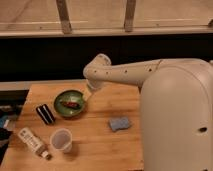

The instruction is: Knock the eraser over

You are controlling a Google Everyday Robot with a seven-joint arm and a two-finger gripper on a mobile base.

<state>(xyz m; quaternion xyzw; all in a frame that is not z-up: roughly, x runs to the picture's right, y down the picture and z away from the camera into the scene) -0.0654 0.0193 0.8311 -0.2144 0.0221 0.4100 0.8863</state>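
The eraser (45, 113) is a small black oblong block with a pale stripe. It lies on the wooden table (100, 145) left of the green bowl (70, 103). The bowl holds a dark reddish object (70, 104). My white arm (125, 74) reaches from the right over the table's back. The gripper (90, 94) hangs at the arm's bent end just right of the bowl's rim, well right of the eraser and apart from it.
A blue-grey spongy pad (119, 123) lies on the table right of centre. A clear plastic cup (61, 140) stands at the front left. A white labelled bottle (32, 142) lies beside it. My large white body (175, 120) fills the right side.
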